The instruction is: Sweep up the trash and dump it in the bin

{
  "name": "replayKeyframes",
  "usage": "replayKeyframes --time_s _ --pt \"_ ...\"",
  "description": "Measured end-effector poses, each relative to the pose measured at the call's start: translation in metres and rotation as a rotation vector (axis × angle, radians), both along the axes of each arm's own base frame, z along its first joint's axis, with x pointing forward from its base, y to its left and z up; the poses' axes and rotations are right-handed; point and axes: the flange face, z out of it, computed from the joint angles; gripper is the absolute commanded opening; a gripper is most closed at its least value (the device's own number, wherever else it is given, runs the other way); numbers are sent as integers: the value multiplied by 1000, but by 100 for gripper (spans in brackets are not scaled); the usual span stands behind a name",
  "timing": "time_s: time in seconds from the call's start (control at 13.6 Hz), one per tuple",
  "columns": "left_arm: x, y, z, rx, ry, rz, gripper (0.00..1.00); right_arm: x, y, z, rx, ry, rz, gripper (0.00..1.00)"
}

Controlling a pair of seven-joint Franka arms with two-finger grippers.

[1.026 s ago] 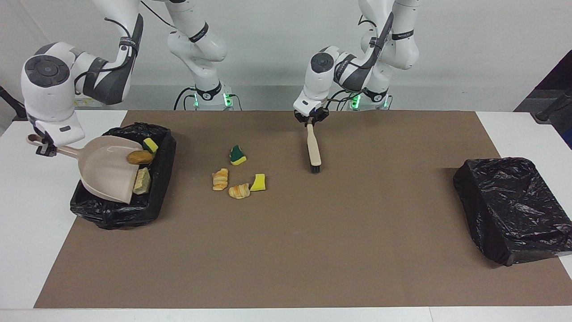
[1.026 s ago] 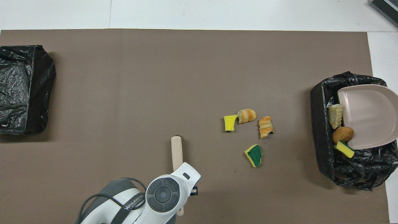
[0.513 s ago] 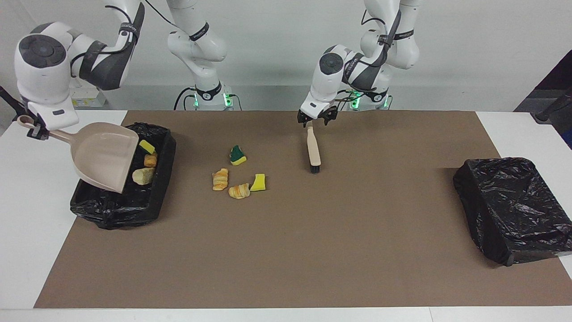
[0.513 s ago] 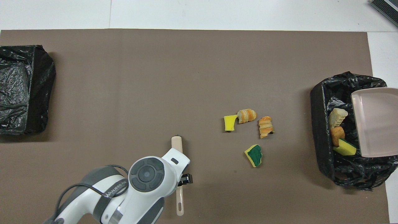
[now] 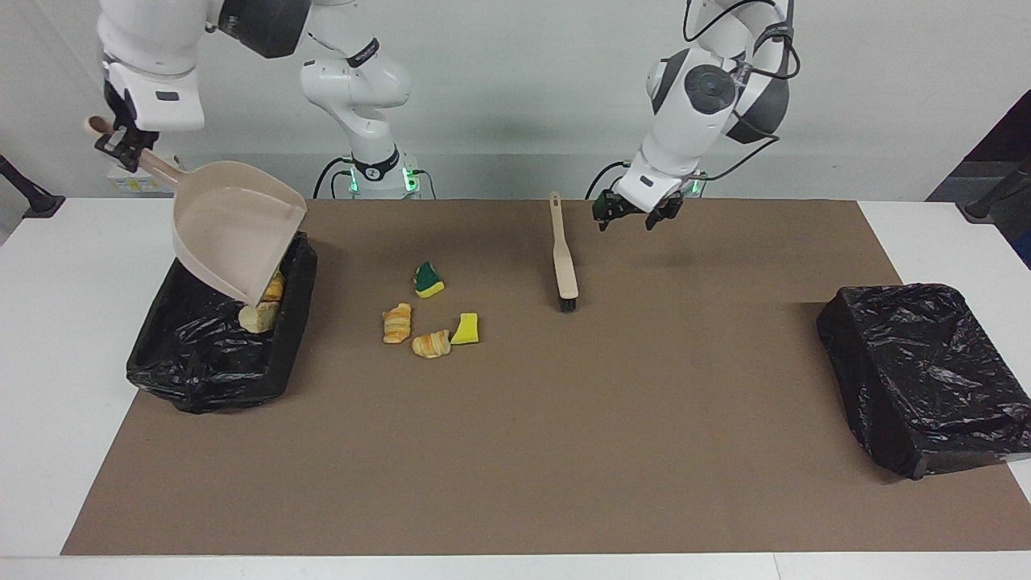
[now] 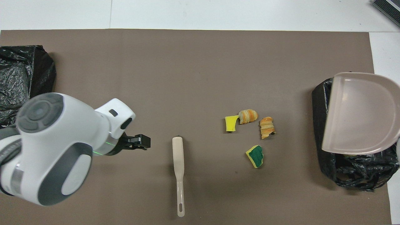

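Left gripper (image 5: 636,216) has just let go of the brush (image 5: 563,258): fingers apart, lifted up, brush flat on the desk (image 5: 72,362). Right gripper (image 5: 121,145), fingers clamped on the dustpan (image 5: 233,234) handle, has raised it tipped over the bin (image 5: 209,362); three trash bits dumped inside. Four trash pieces (image 5: 427,310) remain on the mat at 3 o'clock from that bin in the facing view. Second sweep needed.

2 black-lined bins (image 5: 213,362) (image 5: 926,374), 1 dustpan (image 5: 233,229), 1 brush (image 5: 564,258) — 4 trash bits (image 5: 431,318) on the mat, 2 visible in a bin
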Motion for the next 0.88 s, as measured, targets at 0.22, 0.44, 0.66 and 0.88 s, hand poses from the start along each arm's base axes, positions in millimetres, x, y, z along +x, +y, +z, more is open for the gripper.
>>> replayKeyframes --time_s 0.22,0.44,0.66,0.88 --pt "32 54 20 21 -59 -27 100 0 52 -16 199 -142 -303 0" --pt "54 92 46 31 -97 -14 100 11 114 -35 265 -268 -571 0" --pt "71 124 75 73 -121 -95 100 33 183 -79 317 -330 -766 0" --pt "77 148 96 82 -128 -101 100 61 252 -131 359 -383 -949 0"
